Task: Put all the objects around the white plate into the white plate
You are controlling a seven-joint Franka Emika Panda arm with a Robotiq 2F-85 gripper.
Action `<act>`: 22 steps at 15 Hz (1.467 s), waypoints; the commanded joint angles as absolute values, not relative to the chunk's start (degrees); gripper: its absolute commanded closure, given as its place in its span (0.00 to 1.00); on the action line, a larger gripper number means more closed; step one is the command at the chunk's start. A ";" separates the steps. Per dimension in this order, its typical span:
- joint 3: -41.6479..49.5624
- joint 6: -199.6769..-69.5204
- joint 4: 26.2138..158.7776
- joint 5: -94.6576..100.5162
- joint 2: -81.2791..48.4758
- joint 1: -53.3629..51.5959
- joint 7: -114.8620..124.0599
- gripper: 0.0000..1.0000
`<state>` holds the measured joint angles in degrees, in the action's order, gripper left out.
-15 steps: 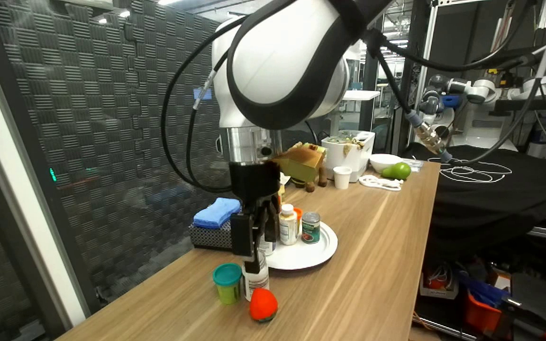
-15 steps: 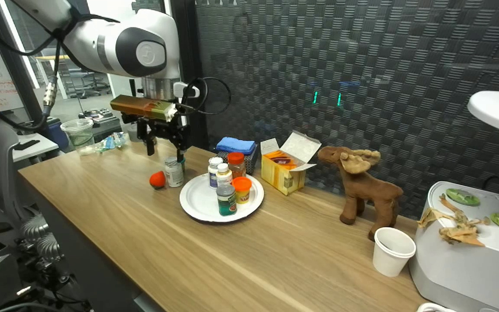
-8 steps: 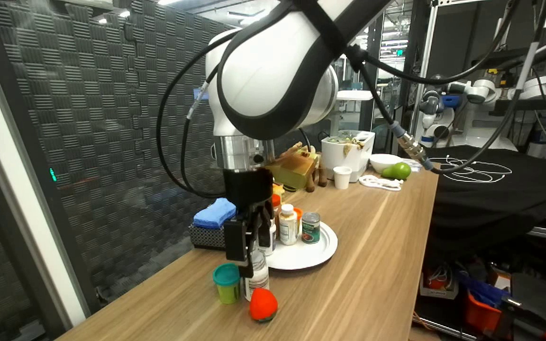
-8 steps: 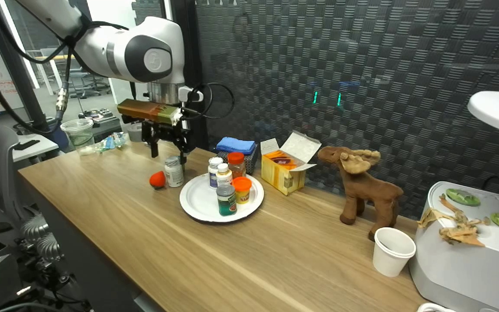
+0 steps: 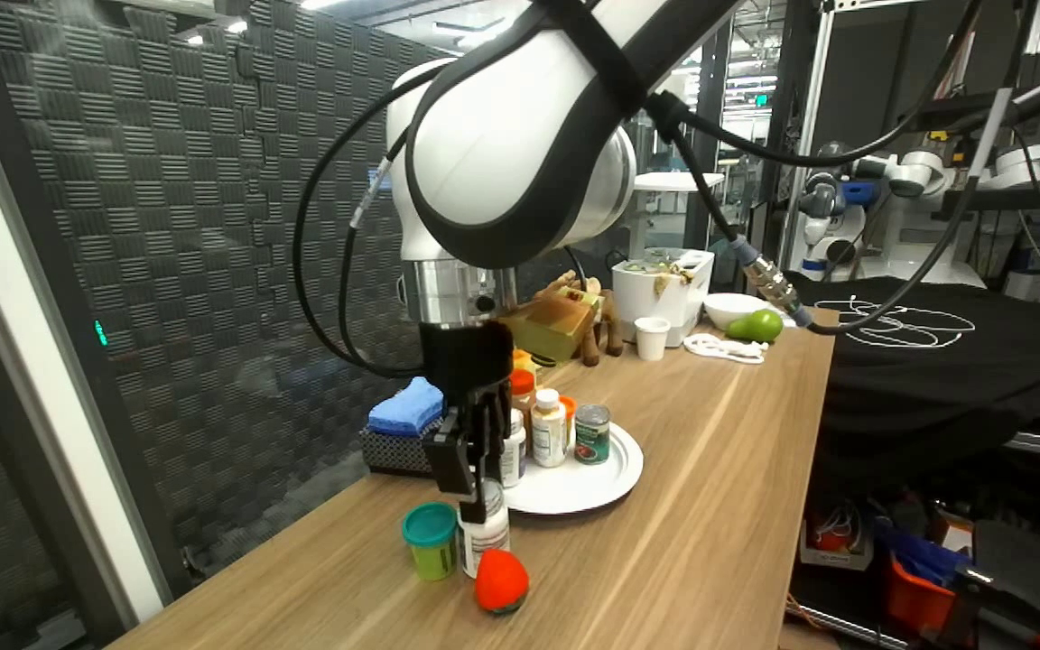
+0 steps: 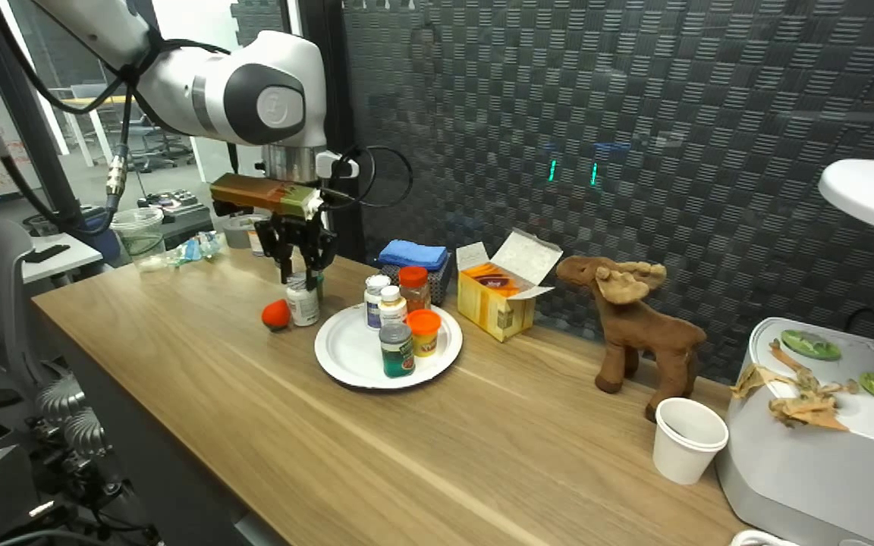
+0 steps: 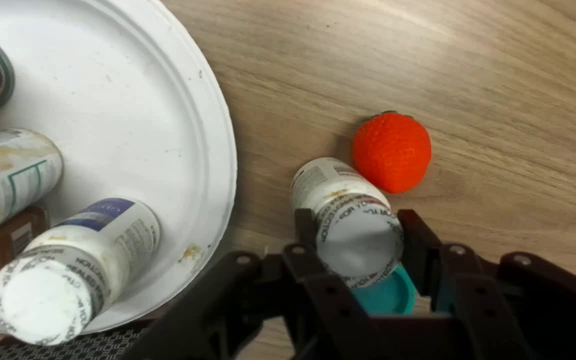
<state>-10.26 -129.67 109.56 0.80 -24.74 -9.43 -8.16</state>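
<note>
1. Wrist view, brown wood-grain surface (image 7: 278,60): carries everything. Leftovers stand right by the plate, so carries should be short.
2. Round flat white plate (image 7: 133,125): the target. Contents bunch on one part; bare stretch on the strawberry's side, handy for the next drop, I'd judge.
3. Black two-finger gripper (image 7: 356,216): points down from above, fingers on opposite sides of a bottle cap, looks to be gripping it. Top approach makes sense, neighbours crowd the bottle's sides.
4. On plate, all upright, close together, probably to save room: brownish jar with red cap (image 6: 414,288), white plastic bottle with purple label patch (image 7: 80,270), beige-stained white plastic bottle (image 7: 15,182), short green can with grey top (image 6: 397,351), small yellow tub with orange lid (image 6: 424,334).
5. Small white plastic bottle with printed cap band (image 6: 303,305): the gripped one, off the plate. Base seems on the surface, so not lifted yet. Held high, may swing when raised.
6. Short green plastic tub with teal lid (image 5: 432,542): upright on the surface, just beside that bottle. Waiting.
7. Small orange-red toy strawberry with dark green end (image 5: 502,582): by the bottle's base, can't tell if touching. Could roll if nudged.
</note>
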 commanded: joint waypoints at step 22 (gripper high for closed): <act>-5.52 -133.06 122.62 -3.72 -9.87 -2.91 -8.03 0.80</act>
